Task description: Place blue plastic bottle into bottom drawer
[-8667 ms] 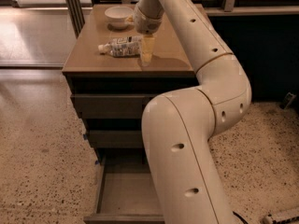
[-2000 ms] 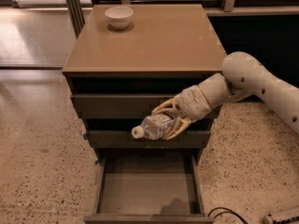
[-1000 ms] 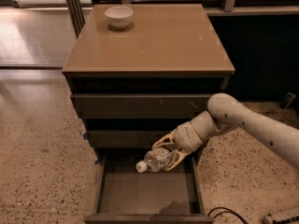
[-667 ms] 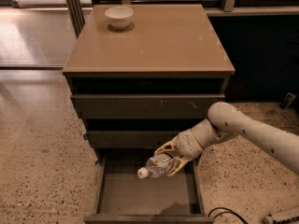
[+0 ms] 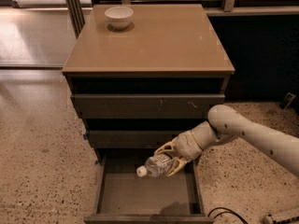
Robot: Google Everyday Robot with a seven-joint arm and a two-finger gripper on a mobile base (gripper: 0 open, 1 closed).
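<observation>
A: Gripper?

B: The gripper (image 5: 169,158) hangs over the open bottom drawer (image 5: 148,197), toward its 1 o'clock corner, just below the front of the middle drawer (image 5: 133,138). The arm (image 5: 254,135) comes in from 3 o'clock in the camera view.

A: Jaws?

B: Clenched on the blue plastic bottle (image 5: 156,164). One yellowish finger sits above it, one below.

A: Bottle pose?

B: Lying nearly flat, slightly tilted, white cap pointing to about 8 o'clock. It's held in the air above the drawer's back half. Can't tell if it touches the grey floor of the drawer; looks lifted.

A: Drawer state?

B: Bottom drawer pulled well out, flat grey interior showing, a shadow near its front rim at 6 o'clock. The middle drawer and top drawer (image 5: 147,105) sit almost closed, fronts stepped out a little.

A: Anything else?

B: White bowl (image 5: 118,17) upright on the bench (image 5: 161,43), at the 11 o'clock corner of the top, well apart from the gripper. Dark cable (image 5: 225,212) on the speckled floor at 5 o'clock, beside the drawer's front corner.
</observation>
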